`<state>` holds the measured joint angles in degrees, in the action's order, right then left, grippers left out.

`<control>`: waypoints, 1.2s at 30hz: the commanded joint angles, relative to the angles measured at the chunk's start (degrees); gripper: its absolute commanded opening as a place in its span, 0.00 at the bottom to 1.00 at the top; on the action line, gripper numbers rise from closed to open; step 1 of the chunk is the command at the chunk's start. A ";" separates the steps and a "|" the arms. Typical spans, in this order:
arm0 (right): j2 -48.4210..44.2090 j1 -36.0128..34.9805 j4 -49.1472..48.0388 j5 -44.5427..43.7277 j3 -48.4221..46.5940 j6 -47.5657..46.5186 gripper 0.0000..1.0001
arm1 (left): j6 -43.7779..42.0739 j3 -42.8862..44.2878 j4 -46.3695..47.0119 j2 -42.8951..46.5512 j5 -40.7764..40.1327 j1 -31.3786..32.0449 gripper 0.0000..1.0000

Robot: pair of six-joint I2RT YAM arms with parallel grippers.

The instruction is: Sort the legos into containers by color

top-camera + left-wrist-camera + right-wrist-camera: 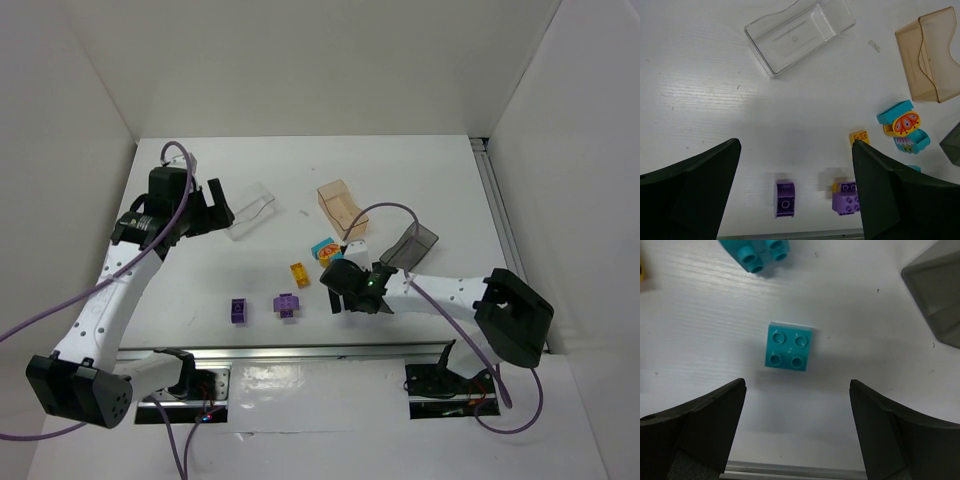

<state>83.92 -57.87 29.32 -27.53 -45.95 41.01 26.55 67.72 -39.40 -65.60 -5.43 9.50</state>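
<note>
Top view: clear box [250, 210] and tan box [340, 205] hold nothing, and purple legos [288, 303] lie loose at lower centre. Left wrist: left gripper [796, 144] spread wide, empty. Right wrist: right gripper [797, 385] wide, empty, teal brick [789, 346] unheld at frame centre — sorting judged not begun.

White matte worktop [300, 180], faint wood-like grain visible in both wrist views, a few tiny dark specks. Plain white panel walls on three sides: back wall [320, 60] at far edge, left wall [50, 150], right wall [580, 120]. Silver slotted metal rail [497, 210] runs along right edge from far right corner. Silver metal strip [300, 352] along near edge, also shows at bottom of both wrist views. Small clear scrap [874, 46] lying flat on worktop; what it is, cannot tell.
</note>
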 commanded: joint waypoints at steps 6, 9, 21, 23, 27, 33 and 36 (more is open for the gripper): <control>-0.87 3.99 -10.78 6.08 3.68 -0.85 0.88 | 1.58 -0.66 0.46 0.83 2.44 -0.27 1.00; 0.19 4.60 -11.30 5.38 2.45 -1.38 0.85 | 1.58 -0.66 0.46 0.83 2.97 -0.27 1.00; 6.07 6.36 -14.20 5.38 0.43 -2.52 0.54 | 1.05 -2.25 0.46 0.83 2.97 -0.27 1.00; 6.08 6.36 -13.51 4.68 -1.32 -2.52 0.40 | 1.05 -2.77 0.99 0.83 3.84 -0.27 1.00; 3.28 4.96 -7.29 1.44 -4.58 -2.52 0.35 | -0.27 -3.29 0.38 -0.66 6.66 -0.80 1.00; -3.85 8.46 -4.10 -1.39 -10.11 -6.19 0.30 | 2.70 -5.23 -1.55 0.73 0.00 -0.80 1.00; -1.40 13.63 -5.23 0.01 -15.29 -10.32 0.30 | 3.51 -5.76 -2.18 1.62 -2.39 -0.80 1.00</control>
<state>82.15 -48.62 24.01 -25.96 -55.83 35.22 28.34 61.95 -40.75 -65.78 -4.10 9.06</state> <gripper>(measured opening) 0.441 1.001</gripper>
